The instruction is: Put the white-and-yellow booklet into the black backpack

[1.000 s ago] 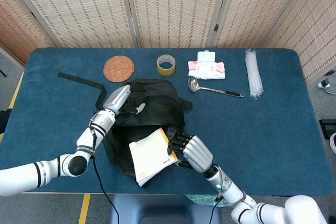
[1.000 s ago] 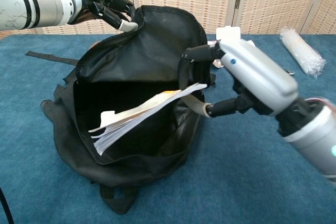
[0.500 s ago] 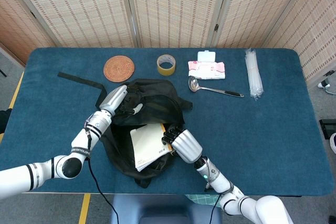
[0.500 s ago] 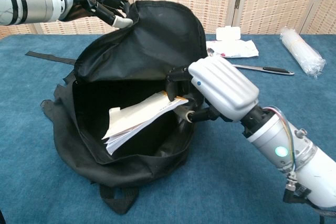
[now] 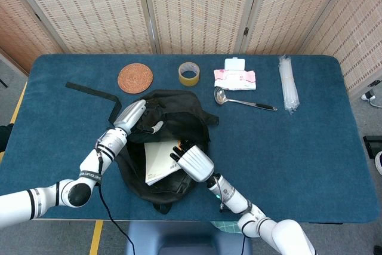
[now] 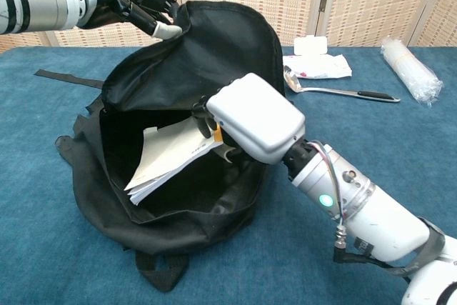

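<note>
Right hand (image 6: 246, 116) gripping booklet (image 6: 168, 158) inside backpack (image 6: 178, 69); left hand (image 6: 125, 1) pinching flap.

Left hand (image 5: 132, 116) gripping black backpack (image 5: 173, 108) flap, right hand (image 5: 192, 162) holding booklet (image 5: 158, 159) in its opening

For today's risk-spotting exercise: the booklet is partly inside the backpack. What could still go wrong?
1. The left hand holds the backpack flap up; if it slips, the opening may close on the booklet.
2. The booklet's pages are splayed and could crumple as the right hand pushes it deeper.
</note>
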`<action>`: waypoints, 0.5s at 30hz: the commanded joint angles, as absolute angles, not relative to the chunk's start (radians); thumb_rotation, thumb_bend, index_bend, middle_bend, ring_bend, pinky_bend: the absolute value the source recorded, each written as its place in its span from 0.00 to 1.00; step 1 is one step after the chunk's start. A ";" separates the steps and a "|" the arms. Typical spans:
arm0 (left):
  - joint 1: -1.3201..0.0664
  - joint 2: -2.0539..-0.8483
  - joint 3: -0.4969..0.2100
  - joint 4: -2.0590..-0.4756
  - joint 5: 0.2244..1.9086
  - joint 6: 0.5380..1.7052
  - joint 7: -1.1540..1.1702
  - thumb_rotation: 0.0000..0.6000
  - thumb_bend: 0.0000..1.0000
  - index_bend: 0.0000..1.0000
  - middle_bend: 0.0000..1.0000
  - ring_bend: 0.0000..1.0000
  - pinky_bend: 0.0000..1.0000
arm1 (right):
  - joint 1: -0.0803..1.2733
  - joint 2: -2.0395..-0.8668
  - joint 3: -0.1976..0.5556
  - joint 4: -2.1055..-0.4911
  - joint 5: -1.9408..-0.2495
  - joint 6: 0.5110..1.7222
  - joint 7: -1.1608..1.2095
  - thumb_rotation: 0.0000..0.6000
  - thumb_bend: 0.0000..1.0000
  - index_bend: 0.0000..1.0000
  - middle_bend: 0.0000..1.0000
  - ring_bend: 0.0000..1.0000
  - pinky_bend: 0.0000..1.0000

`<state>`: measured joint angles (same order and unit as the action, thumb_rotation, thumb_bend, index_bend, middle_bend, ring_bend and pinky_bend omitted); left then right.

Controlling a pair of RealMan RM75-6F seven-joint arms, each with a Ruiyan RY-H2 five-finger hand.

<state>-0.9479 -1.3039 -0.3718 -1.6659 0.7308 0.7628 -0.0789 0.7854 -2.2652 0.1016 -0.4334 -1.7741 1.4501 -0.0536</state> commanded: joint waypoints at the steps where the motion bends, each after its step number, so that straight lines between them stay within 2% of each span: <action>1: -0.947 -1.301 -0.371 -1.665 0.729 0.759 -0.084 1.00 0.48 0.59 0.32 0.27 0.04 | 0.810 -2.269 0.103 -0.440 -1.755 1.421 -0.103 1.00 0.43 0.88 0.56 0.56 0.53; 10: -0.937 -1.283 -0.364 -1.679 0.738 0.760 -0.097 1.00 0.48 0.59 0.32 0.26 0.04 | 0.840 -2.269 0.105 -0.422 -1.712 1.373 -0.175 1.00 0.43 0.86 0.53 0.53 0.50; 13: -0.935 -1.280 -0.361 -1.679 0.738 0.760 -0.097 1.00 0.48 0.58 0.32 0.26 0.04 | 0.830 -2.268 0.101 -0.424 -1.699 1.363 -0.179 1.00 0.42 0.73 0.45 0.48 0.45; 15: -0.935 -1.278 -0.360 -1.678 0.737 0.759 -0.098 1.00 0.48 0.58 0.32 0.26 0.04 | 0.818 -2.257 0.095 -0.439 -1.694 1.366 -0.183 1.00 0.42 0.59 0.38 0.44 0.42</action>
